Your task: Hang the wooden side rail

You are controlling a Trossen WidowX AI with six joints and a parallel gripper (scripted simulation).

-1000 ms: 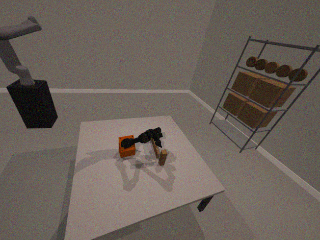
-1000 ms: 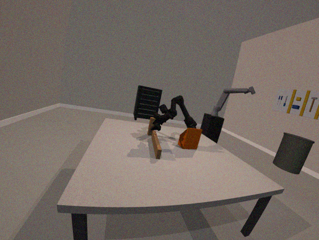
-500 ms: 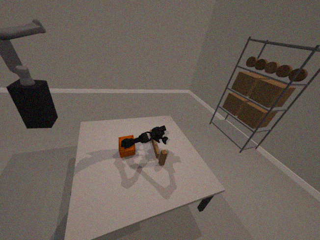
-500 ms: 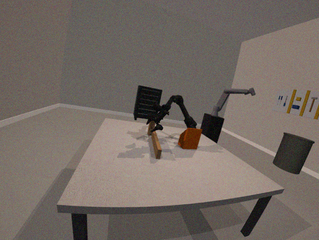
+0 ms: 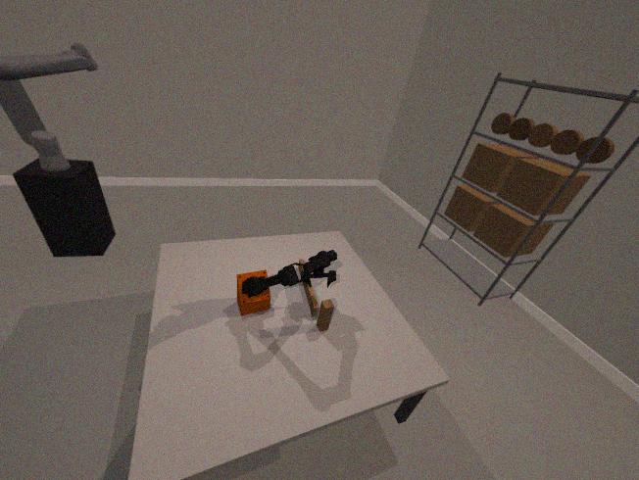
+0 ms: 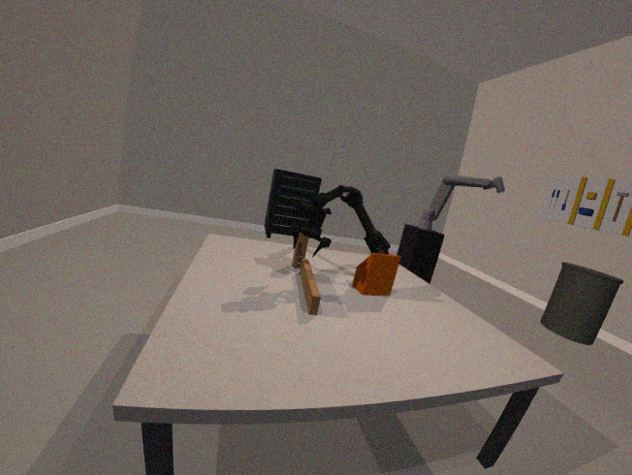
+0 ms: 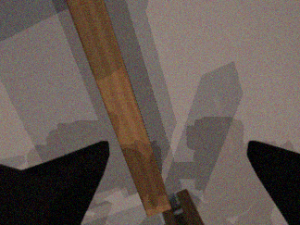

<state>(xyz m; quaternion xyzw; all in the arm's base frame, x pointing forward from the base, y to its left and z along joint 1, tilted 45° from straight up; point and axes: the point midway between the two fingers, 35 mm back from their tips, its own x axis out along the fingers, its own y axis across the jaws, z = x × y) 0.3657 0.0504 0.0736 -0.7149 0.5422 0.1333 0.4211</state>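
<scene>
The wooden side rail (image 5: 311, 298) (image 6: 309, 287) (image 7: 116, 96) lies on its narrow edge on the table (image 5: 206, 387) (image 6: 255, 357). One end is close to the headboard post (image 5: 325, 315) (image 6: 299, 258) (image 7: 189, 209), which stands upright. Small grey metal parts (image 7: 176, 201) show between the rail's end and the post in the wrist view; whether the hooks sit on the pins cannot be told. My gripper (image 5: 319, 285) (image 6: 304, 251) (image 7: 176, 147) is open and empty above the rail near the post. In the wrist view the rail runs between and past the fingertips, nearer the left one.
The orange base block (image 5: 254, 305) (image 6: 382, 275) of my arm stands beside the rail. My arm reaches from it over the rail. A shelf rack (image 5: 516, 180), a grey bin (image 6: 582, 303) and a second arm on a black pedestal (image 5: 70, 212) (image 6: 420, 252) stand off the table.
</scene>
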